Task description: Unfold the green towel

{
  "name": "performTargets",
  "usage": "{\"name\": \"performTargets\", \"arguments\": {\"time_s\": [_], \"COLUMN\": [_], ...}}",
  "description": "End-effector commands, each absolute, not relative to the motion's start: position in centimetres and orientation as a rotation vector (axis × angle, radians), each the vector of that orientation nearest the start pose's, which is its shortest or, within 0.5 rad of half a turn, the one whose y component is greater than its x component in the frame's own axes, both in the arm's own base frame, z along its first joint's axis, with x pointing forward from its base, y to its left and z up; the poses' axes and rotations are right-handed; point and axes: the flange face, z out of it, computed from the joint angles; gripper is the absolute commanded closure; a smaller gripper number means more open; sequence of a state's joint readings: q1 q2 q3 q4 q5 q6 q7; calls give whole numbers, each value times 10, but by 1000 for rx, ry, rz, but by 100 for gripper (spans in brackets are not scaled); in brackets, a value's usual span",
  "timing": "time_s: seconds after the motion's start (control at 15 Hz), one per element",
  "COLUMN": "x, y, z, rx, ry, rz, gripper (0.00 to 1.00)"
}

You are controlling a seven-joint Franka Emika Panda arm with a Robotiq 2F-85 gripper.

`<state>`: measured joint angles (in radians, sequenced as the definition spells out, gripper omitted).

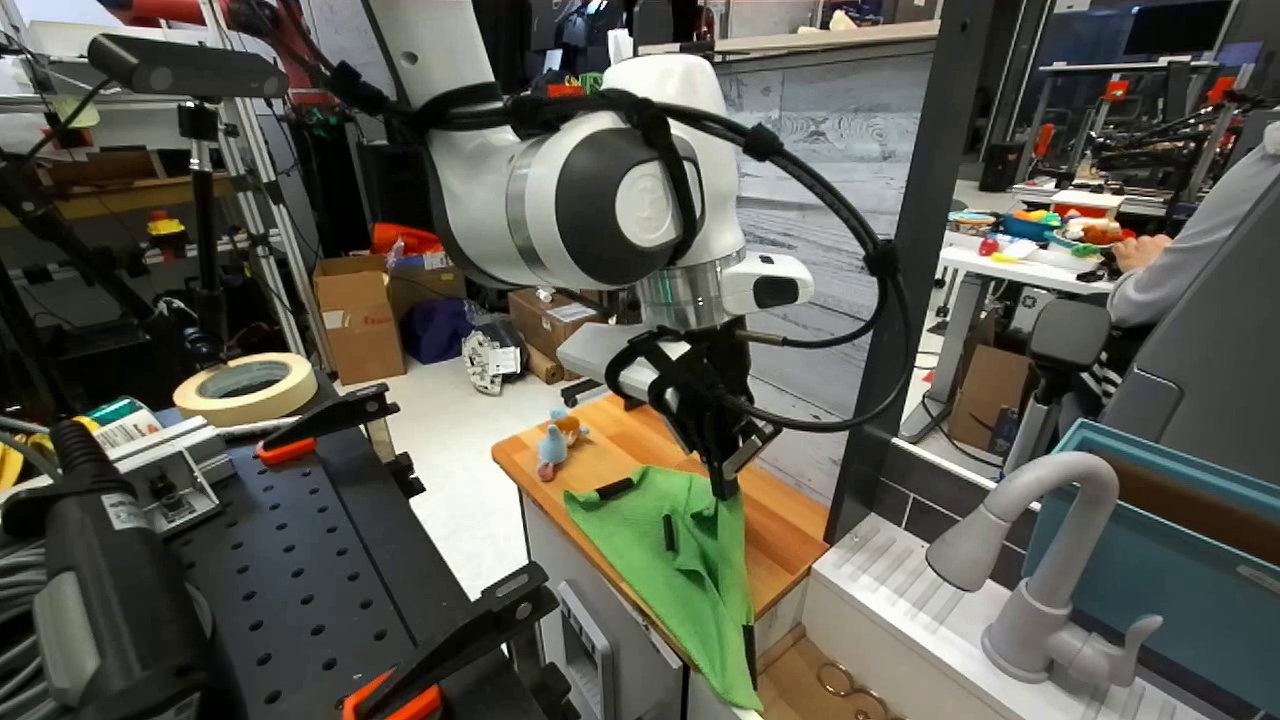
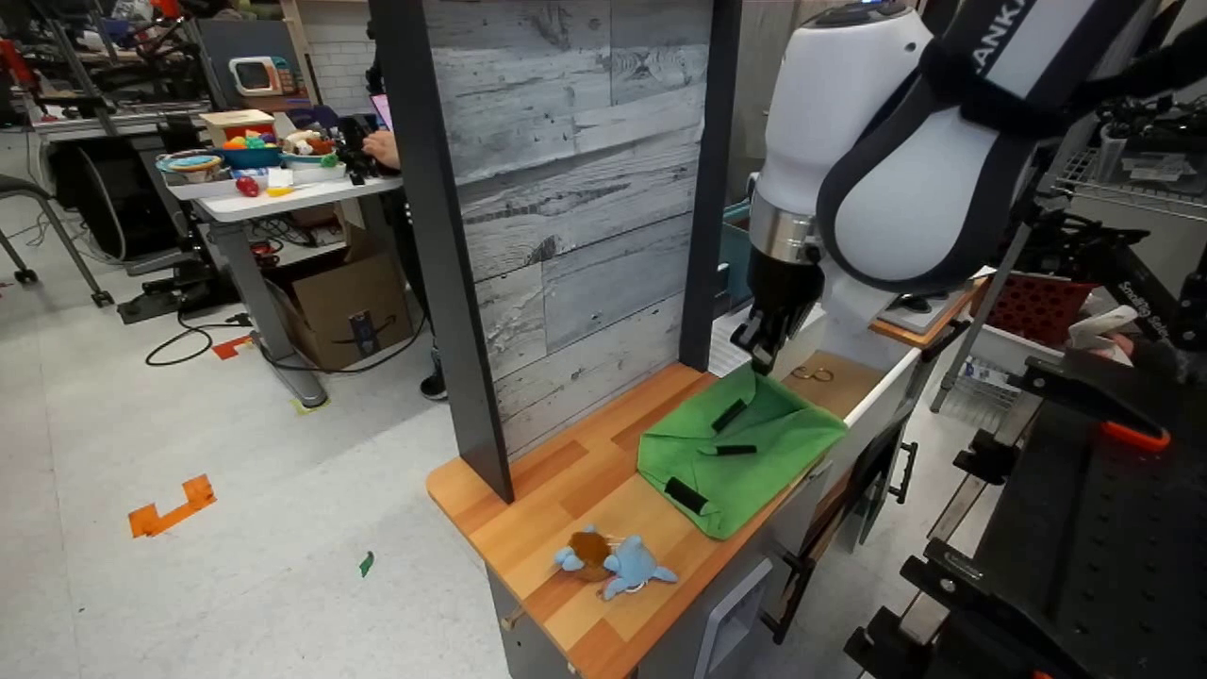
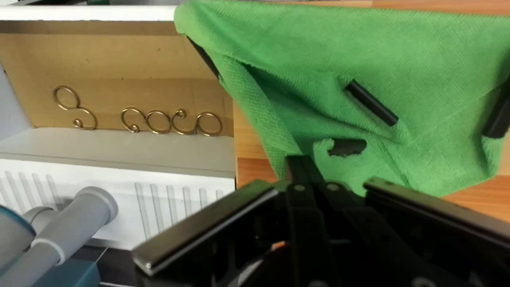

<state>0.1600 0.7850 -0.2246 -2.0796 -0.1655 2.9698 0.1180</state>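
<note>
The green towel (image 1: 640,560) lies partly spread on the small wooden tabletop (image 1: 785,550), with folds and several black strips on it. It also shows in an exterior view (image 2: 778,471) and the wrist view (image 3: 303,44). One end hangs over the tabletop's edge by the open drawer. My gripper (image 1: 726,490) points down at the towel's edge near the back panel. Its fingertips are together in the wrist view (image 3: 301,161). The cloth is drawn up into a peak at the tips in both exterior views (image 2: 760,366). The cloth between the tips is hidden.
A small blue and brown plush toy (image 2: 622,561) lies on the tabletop. An open drawer (image 3: 119,59) with brass ring hooks is beside it. A grey faucet (image 1: 1050,540) stands by the sink. A grey wood panel (image 2: 585,189) rises along the tabletop's back.
</note>
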Motion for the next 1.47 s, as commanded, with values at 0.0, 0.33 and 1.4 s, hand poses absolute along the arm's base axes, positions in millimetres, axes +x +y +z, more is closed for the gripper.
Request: {"name": "performTargets", "arguments": {"time_s": [0.0,0.33,1.4], "x": [582,599,642], "y": [-41,-50,-48], "z": [77,72,10], "rx": [-3333,-3337,-3422], "ry": [-44,24,216], "rz": [-212,-220,-139], "gripper": [100,100,100]}}
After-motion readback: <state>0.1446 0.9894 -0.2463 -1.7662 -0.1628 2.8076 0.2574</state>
